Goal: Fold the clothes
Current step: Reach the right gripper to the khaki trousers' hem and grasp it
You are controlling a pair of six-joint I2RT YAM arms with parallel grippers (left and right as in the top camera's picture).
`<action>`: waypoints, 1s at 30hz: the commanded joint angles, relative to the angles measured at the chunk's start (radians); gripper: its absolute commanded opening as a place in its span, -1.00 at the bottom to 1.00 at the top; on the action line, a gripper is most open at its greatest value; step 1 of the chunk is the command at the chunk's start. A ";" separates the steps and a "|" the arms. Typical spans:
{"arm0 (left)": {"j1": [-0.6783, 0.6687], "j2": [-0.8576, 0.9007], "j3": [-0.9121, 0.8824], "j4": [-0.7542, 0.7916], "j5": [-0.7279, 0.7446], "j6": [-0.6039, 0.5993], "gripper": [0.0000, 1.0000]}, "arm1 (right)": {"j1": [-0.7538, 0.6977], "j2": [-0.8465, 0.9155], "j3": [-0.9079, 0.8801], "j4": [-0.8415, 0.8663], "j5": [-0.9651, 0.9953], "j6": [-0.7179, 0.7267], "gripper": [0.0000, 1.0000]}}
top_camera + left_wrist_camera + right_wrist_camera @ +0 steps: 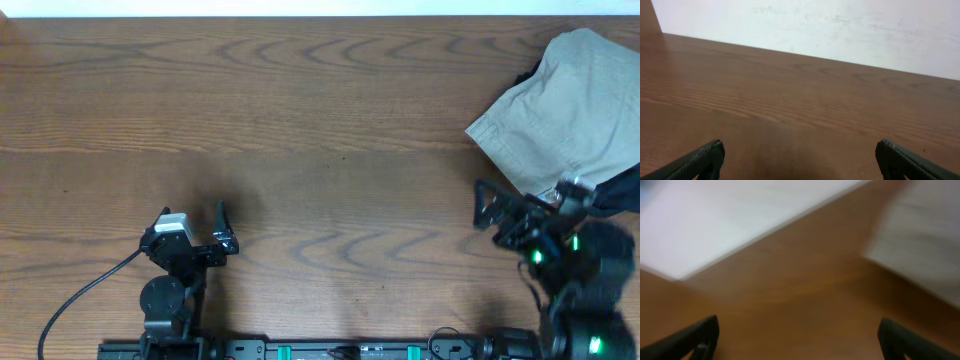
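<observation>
**A:** Wood-grain tabletop (320,130) with a white wall (840,30) along its far edge. Where is the khaki garment (565,105)?

**B:** It's bunched in the far right corner and runs off the right edge. A stitched hem faces the middle of the table. I'd judge its long axis as diagonal, from that hem back toward the corner.

**A:** Which arm is nearer?

**B:** The right one, easily. The right gripper (490,208) sits on the right side, about midway between the near and far edges, just short of the hem, and its fingers point toward the left edge. So the cloth is off to the side of it, toward the far right corner. The right wrist view is blurred, but it agrees: there's a pale patch at the upper right (925,235), not between the fingers.

**A:** Is it holding anything?

**B:** No. The jaws are spread wide over bare wood.

**A:** And the other arm?

**B:** The left gripper (224,230) is on the left side, also about midway between the near and far edges, well apart from the cloth. It's also wide open and holding nothing, and its own camera shows only wood and wall.

**A:** So what does the next move need?

**B:** Probably the right wrist swinging round toward the far right corner to face the hem.
</observation>
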State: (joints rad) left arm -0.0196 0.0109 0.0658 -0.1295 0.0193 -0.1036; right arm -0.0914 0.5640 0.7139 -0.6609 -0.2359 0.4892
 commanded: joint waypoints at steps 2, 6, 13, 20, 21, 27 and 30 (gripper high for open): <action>0.006 -0.007 -0.029 -0.010 -0.005 0.010 0.96 | -0.008 0.284 0.174 -0.151 0.416 -0.132 0.99; 0.006 -0.007 -0.029 -0.010 -0.005 0.010 0.96 | -0.028 0.519 0.290 -0.257 0.460 -0.131 0.99; 0.006 -0.007 -0.029 -0.010 -0.005 0.010 0.96 | -0.079 0.743 0.316 -0.260 0.462 -0.131 0.98; 0.006 -0.007 -0.029 -0.010 -0.005 0.010 0.96 | -0.278 0.813 0.315 -0.240 0.416 -0.064 0.98; 0.006 -0.007 -0.029 -0.010 -0.005 0.010 0.96 | -0.313 0.818 0.315 -0.240 0.391 -0.043 0.98; 0.006 -0.007 -0.029 -0.010 -0.005 0.010 0.96 | -0.412 0.824 0.314 -0.208 0.242 -0.011 0.98; 0.006 -0.007 -0.029 -0.010 -0.005 0.010 0.96 | -0.416 0.824 0.312 -0.191 0.220 -0.011 0.98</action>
State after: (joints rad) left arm -0.0196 0.0109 0.0658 -0.1291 0.0189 -0.1036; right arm -0.5007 1.3857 1.0115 -0.8604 0.0540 0.4549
